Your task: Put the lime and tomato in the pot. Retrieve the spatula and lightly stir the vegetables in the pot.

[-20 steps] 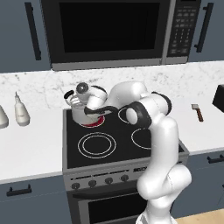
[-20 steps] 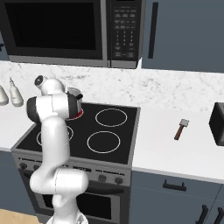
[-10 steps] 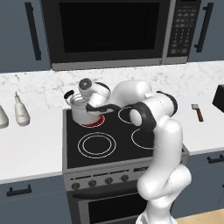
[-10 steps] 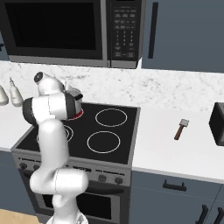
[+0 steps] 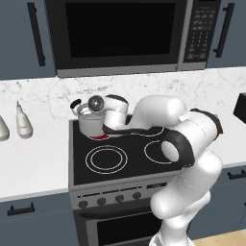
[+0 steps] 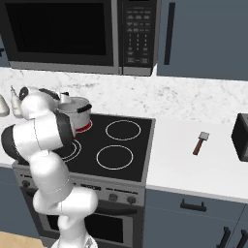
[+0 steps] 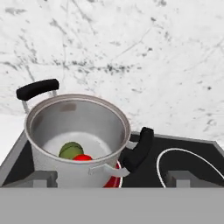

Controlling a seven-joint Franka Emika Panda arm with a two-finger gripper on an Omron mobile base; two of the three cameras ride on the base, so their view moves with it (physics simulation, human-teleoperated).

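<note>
Hand view looked into the pot (image 7: 78, 127): tomato (image 7: 82, 157) beside lime (image 7: 71, 149). Right base view had the spatula (image 6: 200, 143), head pointing away. Jaw was open.

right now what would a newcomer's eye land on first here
Probably the steel pot on the stove's back-left burner, which glows red, with the tomato and a green lime already inside. Next, the spatula lying alone on the white counter right of the stove.
</note>
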